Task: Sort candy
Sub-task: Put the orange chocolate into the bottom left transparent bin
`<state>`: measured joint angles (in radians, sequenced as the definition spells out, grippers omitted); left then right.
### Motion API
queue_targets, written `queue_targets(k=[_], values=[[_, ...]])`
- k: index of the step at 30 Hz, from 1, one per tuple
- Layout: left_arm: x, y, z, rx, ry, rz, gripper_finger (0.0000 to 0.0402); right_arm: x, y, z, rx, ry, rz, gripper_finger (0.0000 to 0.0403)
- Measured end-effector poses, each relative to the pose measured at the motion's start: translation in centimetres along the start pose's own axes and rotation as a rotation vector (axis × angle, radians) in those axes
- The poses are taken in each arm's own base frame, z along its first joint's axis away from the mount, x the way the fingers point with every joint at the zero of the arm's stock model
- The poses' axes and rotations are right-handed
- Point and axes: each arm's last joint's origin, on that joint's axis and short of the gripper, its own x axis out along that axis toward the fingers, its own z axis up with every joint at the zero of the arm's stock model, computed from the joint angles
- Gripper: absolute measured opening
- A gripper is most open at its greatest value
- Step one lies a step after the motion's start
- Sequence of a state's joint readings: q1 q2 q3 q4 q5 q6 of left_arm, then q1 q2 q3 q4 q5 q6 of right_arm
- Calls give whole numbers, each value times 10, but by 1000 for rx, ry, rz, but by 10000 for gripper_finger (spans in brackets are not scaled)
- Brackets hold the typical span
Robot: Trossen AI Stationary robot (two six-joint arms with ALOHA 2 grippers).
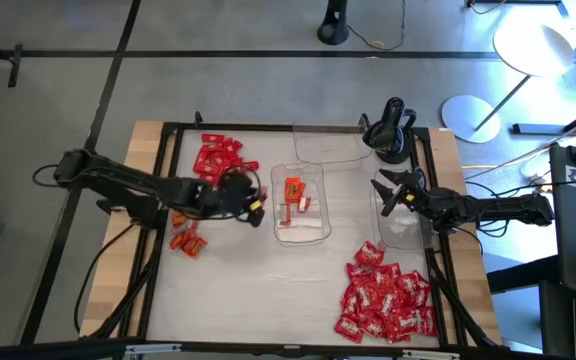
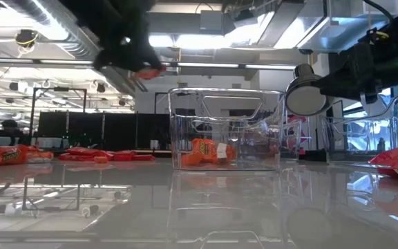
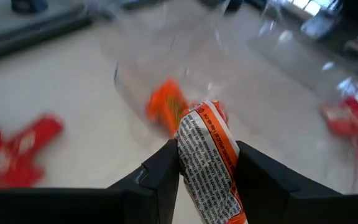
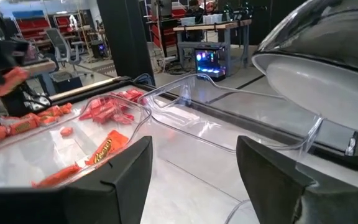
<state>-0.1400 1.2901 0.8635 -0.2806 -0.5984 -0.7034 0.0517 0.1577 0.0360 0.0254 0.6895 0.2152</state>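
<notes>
Orange candy in left gripper | near middle tray rim

Orange candy pinched upright between left gripper fingers; orange pieces in middle tray; red pile front right; plain red heap rear left.

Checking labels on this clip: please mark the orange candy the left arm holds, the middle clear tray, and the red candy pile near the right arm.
orange candy (image 3: 207, 162), left wrist view, middle of its wrapper.
middle clear tray (image 1: 313, 232), high view, bare floor.
red candy pile (image 1: 386, 302), high view, pile's centre.
</notes>
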Motion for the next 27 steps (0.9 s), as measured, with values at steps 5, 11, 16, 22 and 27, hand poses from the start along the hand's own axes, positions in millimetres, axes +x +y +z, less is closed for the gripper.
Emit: queue_targets(k=[5,11,16,22,27], values=[[25,-6,12,60,-107,-54,133,0,0,0,21,1,0,230],[55,-2,14,72,-142,-19,133,0,0,0,48,2,-1,230],[77,-2,10,69,-167,-10,133,0,0,0,48,3,-1,230],[93,-1,1,119,-143,3,151,0,0,0,47,4,-1,230],[97,4,5,68,-145,6,204,0,0,0,47,4,-1,230]])
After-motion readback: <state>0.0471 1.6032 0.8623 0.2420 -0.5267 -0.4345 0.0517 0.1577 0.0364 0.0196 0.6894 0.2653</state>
